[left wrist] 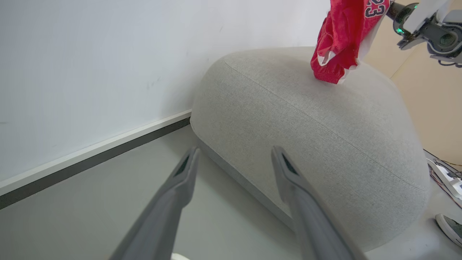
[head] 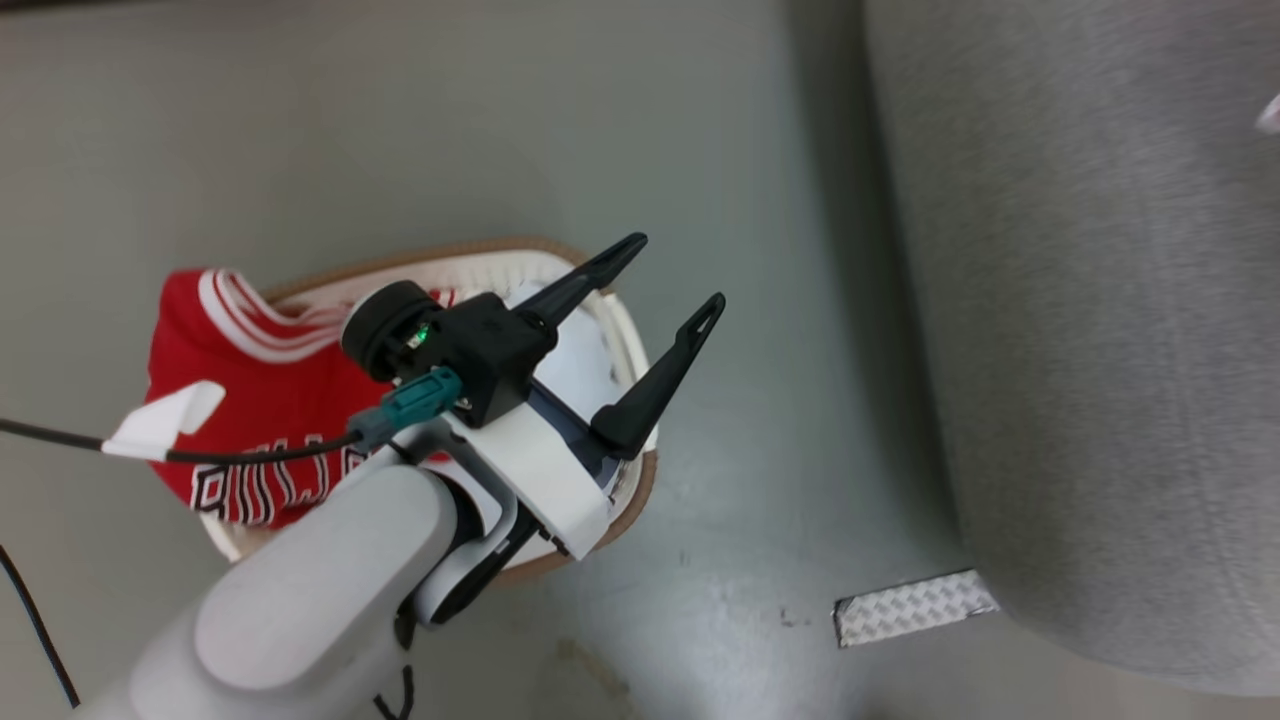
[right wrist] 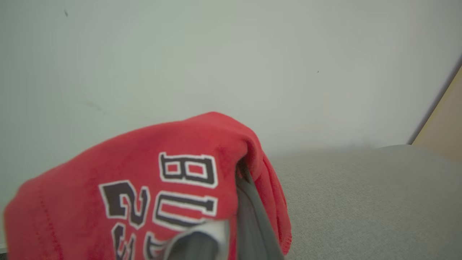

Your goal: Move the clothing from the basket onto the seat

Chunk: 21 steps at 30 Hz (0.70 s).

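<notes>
A red garment (right wrist: pixel 144 173) with black-and-white numbers drapes over my right gripper (right wrist: pixel 240 173), which is shut on it. In the left wrist view this clothing (left wrist: pixel 341 39) hangs over the grey seat (left wrist: pixel 306 137), its lower hem at the cushion's top. Another red "BULLS" garment (head: pixel 260 400) lies in the cream basket (head: pixel 500 250) and spills over its left rim. My left gripper (head: pixel 675 272) hovers open above the basket's right end, nothing between its fingers (left wrist: pixel 180 180), which point toward the seat (head: pixel 1100 350).
A pale sheet (head: pixel 590 365) lies in the basket under my left wrist. A metal floor plate (head: pixel 915 607) sits by the sofa's near corner. White wall and dark skirting (left wrist: pixel 90 159) run behind. A shoe (left wrist: pixel 449 227) and cables are on the floor beyond the sofa.
</notes>
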{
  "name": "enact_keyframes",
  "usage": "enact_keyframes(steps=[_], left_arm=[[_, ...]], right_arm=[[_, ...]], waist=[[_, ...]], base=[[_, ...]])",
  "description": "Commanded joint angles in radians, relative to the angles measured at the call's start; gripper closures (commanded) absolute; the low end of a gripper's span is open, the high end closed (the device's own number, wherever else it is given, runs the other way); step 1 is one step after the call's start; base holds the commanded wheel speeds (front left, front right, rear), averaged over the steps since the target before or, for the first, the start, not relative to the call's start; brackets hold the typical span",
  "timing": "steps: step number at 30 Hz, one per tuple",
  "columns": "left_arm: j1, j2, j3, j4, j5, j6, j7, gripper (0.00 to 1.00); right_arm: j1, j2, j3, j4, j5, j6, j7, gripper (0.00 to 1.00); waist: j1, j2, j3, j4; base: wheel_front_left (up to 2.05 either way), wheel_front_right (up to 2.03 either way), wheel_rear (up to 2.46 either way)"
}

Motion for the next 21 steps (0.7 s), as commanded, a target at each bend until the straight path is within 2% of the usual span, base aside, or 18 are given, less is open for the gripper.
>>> enact_keyframes(steps=[1, 7, 9, 14, 15, 16, 17, 21], left_arm=[[-0.013, 0.004, 0.005, -0.007, 0.002, 0.004, 0.001, 0.0], [-0.015, 0.005, 0.016, -0.031, -0.004, 0.019, -0.008, 0.0], [-0.009, 0.007, 0.017, -0.029, -0.007, 0.02, -0.016, 0.0], [0.009, 0.008, 0.018, -0.01, -0.018, 0.018, -0.033, 0.0], [0.014, 0.007, 0.018, -0.005, -0.022, 0.017, -0.036, 0.0], [0.018, 0.006, 0.019, -0.002, -0.027, 0.017, -0.04, 0.0], [0.023, 0.004, 0.019, 0.003, -0.03, 0.017, -0.044, 0.0], [0.043, -0.004, 0.02, 0.022, -0.042, 0.014, -0.063, 0.0]], right_arm=[[-0.016, -0.015, -0.006, 0.01, 0.006, -0.002, 0.0, 1.0], [-0.07, -0.074, -0.036, 0.131, -0.029, -0.002, 0.001, 1.0], [-0.079, -0.088, -0.006, 0.174, -0.068, -0.002, 0.008, 1.0], [-0.109, -0.096, 0.084, 0.283, -0.14, -0.002, 0.102, 1.0], [-0.112, -0.09, 0.101, 0.304, -0.148, -0.002, 0.13, 0.76], [-0.122, -0.089, 0.108, 0.319, -0.146, -0.002, 0.149, 0.29], [-0.132, -0.089, 0.115, 0.336, -0.147, -0.002, 0.169, 0.0], [-0.133, -0.084, 0.162, 0.372, -0.14, -0.002, 0.241, 0.0]], waist=[[-0.0004, 0.0001, 0.054, 0.04], [-0.0004, 0.0001, 0.095, 0.062], [-0.0004, 0.0001, 0.098, 0.066], [-0.0004, 0.0001, 0.086, 0.07], [-0.0004, 0.0001, 0.08, 0.071], [-0.0004, 0.0001, 0.074, 0.072], [-0.0004, 0.0001, 0.066, 0.073], [-0.0004, 0.0001, 0.027, 0.076]], base=[[0.0, 0.0, 0.0], [0.0, 0.0, 0.0], [0.0, 0.0, 0.0], [0.0, 0.0, 0.0], [0.0, 0.0, 0.0], [0.0, 0.0, 0.0], [0.0, 0.0, 0.0], [0.0, 0.0, 0.0]])
